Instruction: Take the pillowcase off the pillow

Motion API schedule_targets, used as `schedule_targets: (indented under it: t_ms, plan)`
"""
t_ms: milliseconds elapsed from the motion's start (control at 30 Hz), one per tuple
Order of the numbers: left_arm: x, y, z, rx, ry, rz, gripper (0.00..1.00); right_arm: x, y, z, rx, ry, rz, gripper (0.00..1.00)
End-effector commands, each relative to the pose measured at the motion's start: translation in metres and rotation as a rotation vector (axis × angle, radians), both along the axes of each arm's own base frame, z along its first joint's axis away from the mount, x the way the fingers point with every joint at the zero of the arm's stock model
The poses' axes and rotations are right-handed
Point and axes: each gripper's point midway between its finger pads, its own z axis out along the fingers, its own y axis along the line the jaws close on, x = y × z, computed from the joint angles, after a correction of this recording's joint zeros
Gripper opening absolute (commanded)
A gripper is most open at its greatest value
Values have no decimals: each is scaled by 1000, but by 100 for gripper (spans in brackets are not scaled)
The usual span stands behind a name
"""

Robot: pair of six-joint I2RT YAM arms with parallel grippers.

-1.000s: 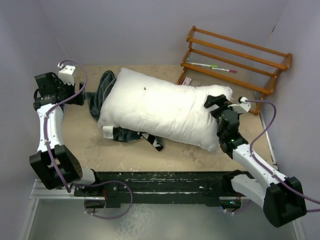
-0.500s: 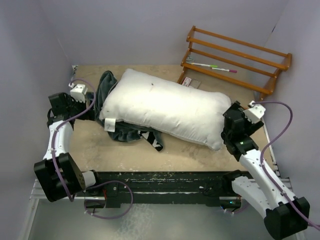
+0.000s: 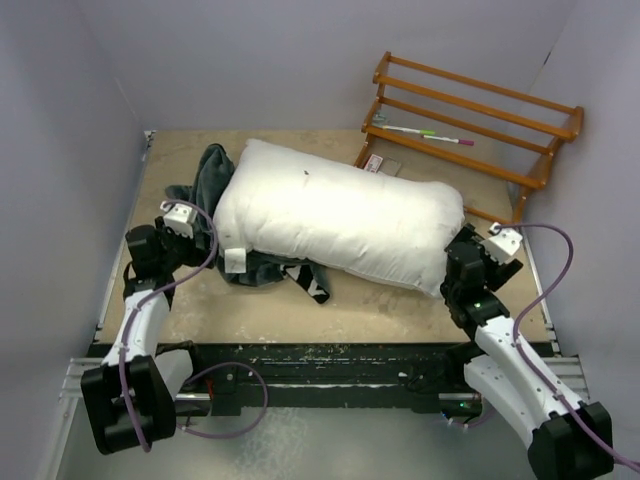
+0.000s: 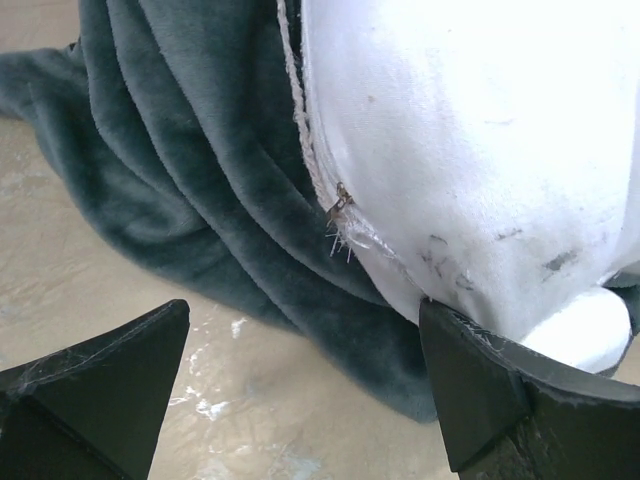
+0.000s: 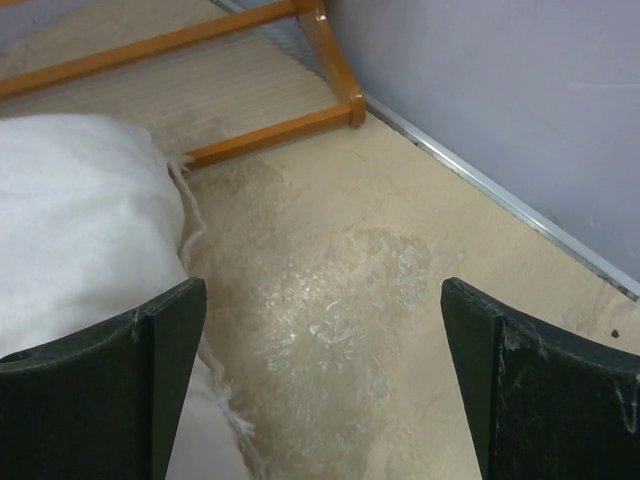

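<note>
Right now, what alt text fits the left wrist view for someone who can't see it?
White pillow with a frayed seam lies on the crumpled grey pillowcase. The open left gripper sits at the bottom edge, holding nothing.

Holds the left arm [image 3: 140,320] folded low at eight o'clock, left gripper [image 4: 305,310] spread wide and empty, aimed toward three. Holds the right arm [image 3: 510,350] bent at four o'clock, right gripper [image 5: 322,290] equally wide, gripping nothing, aimed toward twelve.
</note>
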Motion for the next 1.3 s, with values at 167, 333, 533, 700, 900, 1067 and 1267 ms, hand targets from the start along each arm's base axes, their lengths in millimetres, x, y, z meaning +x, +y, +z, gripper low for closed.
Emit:
schedule_targets:
  t_ms: [167,333,533,700,900,1067,1267]
  plan:
    - [-33,-34,-3,0,-219,-111,99,8,4,-7,39,91,-40,100]
    - [-43,-33,3,18,-286,-83,99,17,8,-4,-37,109,38,100]
    - [-45,-21,1,21,-306,7,99,34,63,-6,-163,65,520,100]
    - [-48,-17,-3,21,-328,41,99,38,97,-19,-259,66,763,100]
    - [-48,-2,-3,14,-320,148,99,26,80,-12,-223,6,661,100]
    - [-47,5,-4,9,-316,196,99,13,71,-13,-235,-58,629,100]
    - [-45,6,-5,11,-305,199,99,10,80,-19,-238,-98,687,100]
